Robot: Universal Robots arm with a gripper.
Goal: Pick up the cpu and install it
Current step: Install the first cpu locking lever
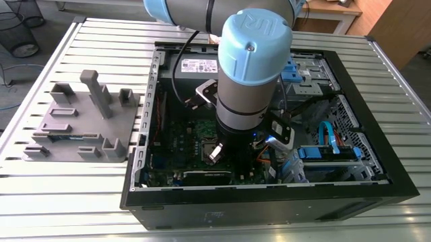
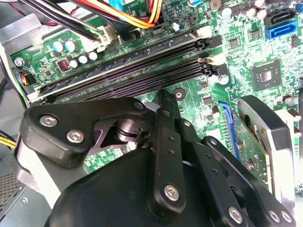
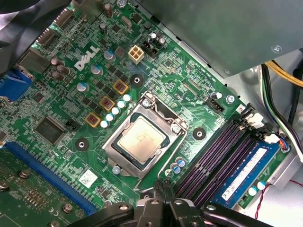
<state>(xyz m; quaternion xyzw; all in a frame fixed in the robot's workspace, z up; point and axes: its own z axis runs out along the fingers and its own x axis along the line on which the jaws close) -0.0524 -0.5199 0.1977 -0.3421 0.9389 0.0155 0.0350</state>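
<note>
Looks like we're mostly done: the cpu sits flat in the motherboard socket, just beyond the tool tips. The tool is pinched together, holding nothing. We can't tell if the socket's latched.

The arm reaches down into the open black computer case on the slatted table; its gripper, mostly hidden, seems just above the green motherboard. A grey tray sits at the exterior view's left.
</note>
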